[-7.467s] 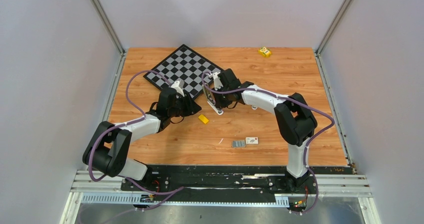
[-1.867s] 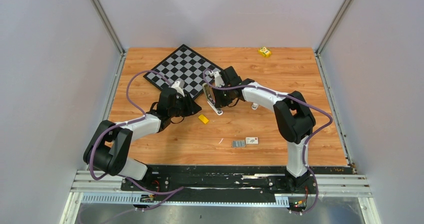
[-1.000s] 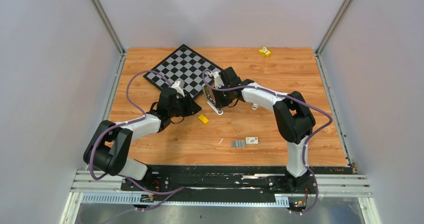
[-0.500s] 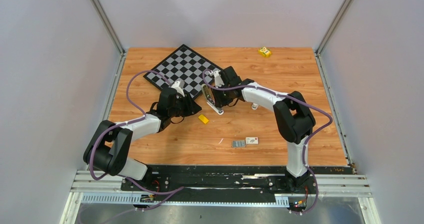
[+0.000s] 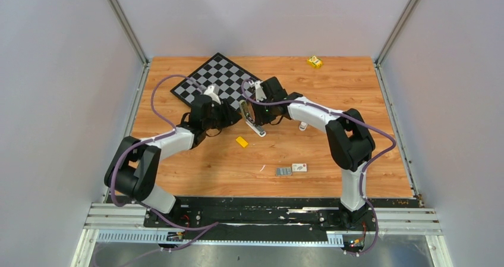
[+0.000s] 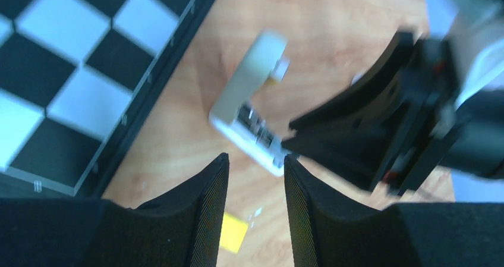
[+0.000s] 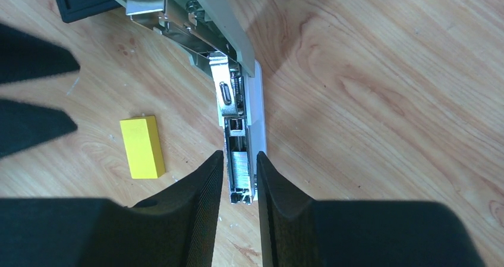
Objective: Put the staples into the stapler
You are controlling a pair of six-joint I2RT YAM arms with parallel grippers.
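**Near end, right arm closest**

The small grey-olive metal-trayed stapler (image 7: 235, 100) lies open, long axis far-left to near-right. The right gripper (image 7: 238, 160) straddles its near end, over the ridged silvery staples (image 7: 239, 170); whether it grips, I cannot tell. The left gripper (image 6: 255, 166), parted and empty, hovers just left.

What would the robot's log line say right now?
stapler: open | right gripper: straddling its tray | left gripper: open, empty, beside it

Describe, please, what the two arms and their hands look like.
The left arm and right arm are white tubular links with chunky black joints, each trailed by a looping purple cable. The left hand and right hand each have two black fingers with finely ribbed inner faces.
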